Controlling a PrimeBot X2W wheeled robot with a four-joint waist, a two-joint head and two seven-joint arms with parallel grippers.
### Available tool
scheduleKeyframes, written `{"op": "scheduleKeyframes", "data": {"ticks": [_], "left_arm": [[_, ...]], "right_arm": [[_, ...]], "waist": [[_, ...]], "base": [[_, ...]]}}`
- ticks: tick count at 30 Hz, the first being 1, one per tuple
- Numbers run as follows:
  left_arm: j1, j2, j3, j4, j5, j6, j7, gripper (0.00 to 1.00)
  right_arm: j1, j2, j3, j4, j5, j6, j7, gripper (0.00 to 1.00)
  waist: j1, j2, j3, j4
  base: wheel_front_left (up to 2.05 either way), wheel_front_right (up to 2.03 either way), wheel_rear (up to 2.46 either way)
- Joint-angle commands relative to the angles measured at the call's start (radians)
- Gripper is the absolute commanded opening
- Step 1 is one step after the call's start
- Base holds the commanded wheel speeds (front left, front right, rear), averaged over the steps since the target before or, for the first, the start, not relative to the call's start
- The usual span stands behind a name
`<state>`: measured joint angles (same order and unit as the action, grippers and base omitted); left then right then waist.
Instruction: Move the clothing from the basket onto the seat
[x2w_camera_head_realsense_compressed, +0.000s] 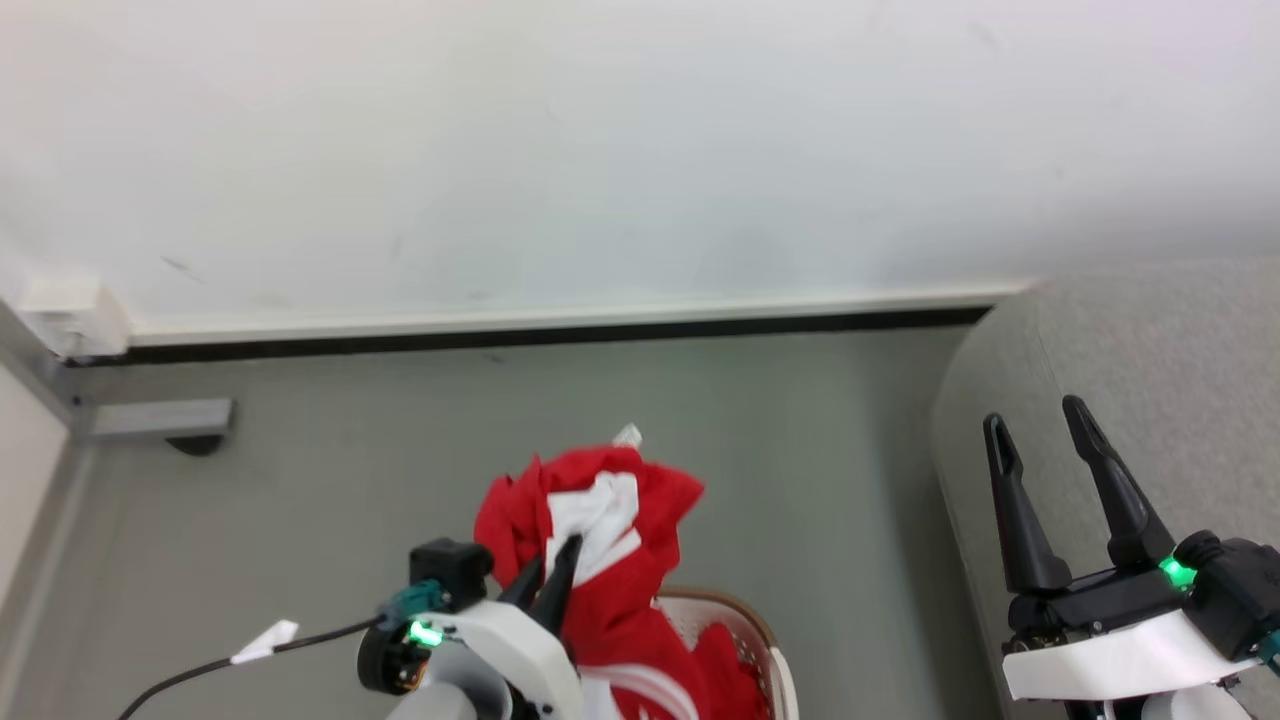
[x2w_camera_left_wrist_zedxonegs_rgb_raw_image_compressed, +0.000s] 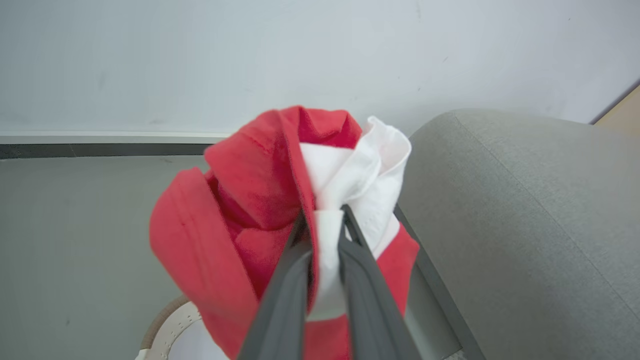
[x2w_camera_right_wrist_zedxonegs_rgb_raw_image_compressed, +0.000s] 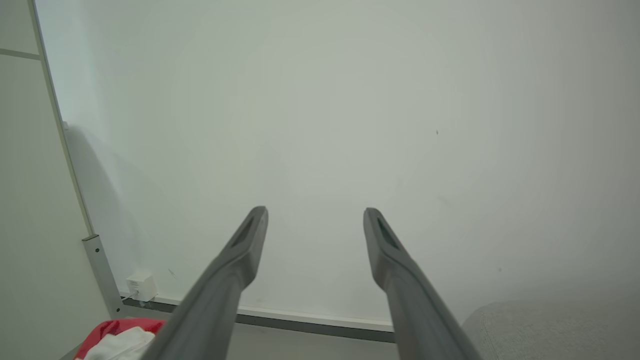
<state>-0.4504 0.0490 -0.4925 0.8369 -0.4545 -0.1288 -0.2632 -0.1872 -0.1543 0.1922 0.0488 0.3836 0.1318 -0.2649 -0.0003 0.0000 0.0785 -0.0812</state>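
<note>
Task partway: left gripper (x2w_camera_head_realsense_compressed: 558, 562) pinches 1 red-and-white garment (x2w_camera_head_realsense_compressed: 600, 520) held up over the laundry basket (x2w_camera_head_realsense_compressed: 740, 612), where more red clothing (x2w_camera_head_realsense_compressed: 728, 665) lies; none shows on the visible part of the grey sofa (x2w_camera_head_realsense_compressed: 1160, 330), near which the right gripper (x2w_camera_head_realsense_compressed: 1035, 415) hangs spread and empty, so carrying and dropping remain.

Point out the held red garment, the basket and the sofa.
red garment (x2w_camera_left_wrist_zedxonegs_rgb_raw_image_compressed: 250, 200), left wrist view, on its bunched red fold.
basket (x2w_camera_head_realsense_compressed: 738, 604), head view, on the tan rim.
sofa (x2w_camera_head_realsense_compressed: 1180, 340), head view, on bare grey upholstery.
</note>
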Motion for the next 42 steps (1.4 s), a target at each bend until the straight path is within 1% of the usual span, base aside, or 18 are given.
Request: {"op": "scheduleKeyframes", "data": {"ticks": [1, 8, 10, 11, 14, 19, 23, 30, 35, 38, 42], "left_arm": [[0.024, 0.005, 0.02, -0.055, -0.049, -0.002, -0.002, 0.0], [-0.01, 0.029, 0.03, -0.26, -0.131, -0.002, -0.002, 0.0], [-0.035, 0.049, 0.024, -0.299, -0.126, -0.002, -0.001, 0.0], [-0.043, 0.048, 0.018, -0.316, -0.133, -0.002, 0.004, 0.0], [-0.082, 0.059, 0.015, -0.361, -0.127, -0.001, 0.02, 0.0], [-0.11, 0.069, 0.018, -0.441, -0.125, 0.021, 0.05, 0.0], [-0.094, 0.075, 0.014, -0.49, -0.12, 0.04, 0.067, 0.0], [-0.073, 0.073, -0.001, -0.534, -0.121, 0.052, 0.085, 0.0], [-0.07, 0.067, -0.018, -0.554, -0.117, 0.06, 0.099, 0.0], [-0.072, 0.061, -0.028, -0.569, -0.115, 0.064, 0.105, 0.0], [-0.078, 0.048, -0.053, -0.583, -0.114, 0.065, 0.113, 0.0]], "right_arm": [[0.024, -0.005, 0.004, 0.002, 0.01, -0.002, 0.001, 1.0], [0.044, -0.001, 0.023, 0.006, 0.015, -0.002, 0.001, 1.0], [0.05, -0.001, 0.029, 0.008, 0.016, -0.002, 0.001, 1.0], [0.053, -0.001, 0.033, 0.008, 0.015, -0.002, 0.001, 1.0], [0.058, -0.005, 0.055, 0.012, 0.012, -0.002, 0.001, 1.0], [0.067, -0.004, 0.081, 0.02, 0.026, -0.002, 0.001, 1.0], [0.065, -0.011, 0.101, 0.029, 0.031, -0.002, 0.001, 1.0], [0.054, -0.029, 0.139, 0.039, 0.02, -0.002, 0.001, 1.0], [0.01, -0.054, 0.241, 0.088, 0.01, -0.002, 0.001, 1.0], [-0.036, -0.058, 0.315, 0.148, 0.03, -0.002, 0.001, 1.0], [-0.114, -0.074, 0.437, 0.264, 0.056, -0.002, 0.001, 1.0]], "waist": [[0.0003, 0.0, -0.064, 0.056], [0.0003, 0.0, -0.093, 0.077], [0.0003, 0.0, -0.101, 0.08], [0.0003, 0.0, -0.104, 0.084], [0.0003, 0.0, -0.108, 0.092], [0.0003, 0.0, -0.11, 0.093], [0.0003, 0.0, -0.109, 0.091], [0.0003, 0.0, -0.111, 0.094], [0.0003, 0.0, -0.112, 0.108], [0.0003, 0.0, -0.111, 0.122], [0.0003, 0.0, -0.109, 0.151]], "base": [[0.0, 0.0, 0.0], [0.0, 0.0, 0.0], [0.0, 0.0, 0.0], [0.0, 0.0, 0.0], [0.0, 0.0, 0.0], [0.0, 0.0, 0.0], [0.0, 0.0, 0.0], [0.0, 0.0, 0.0], [0.0, 0.0, 0.0], [0.0, 0.0, 0.0], [0.0, 0.0, 0.0]]}}
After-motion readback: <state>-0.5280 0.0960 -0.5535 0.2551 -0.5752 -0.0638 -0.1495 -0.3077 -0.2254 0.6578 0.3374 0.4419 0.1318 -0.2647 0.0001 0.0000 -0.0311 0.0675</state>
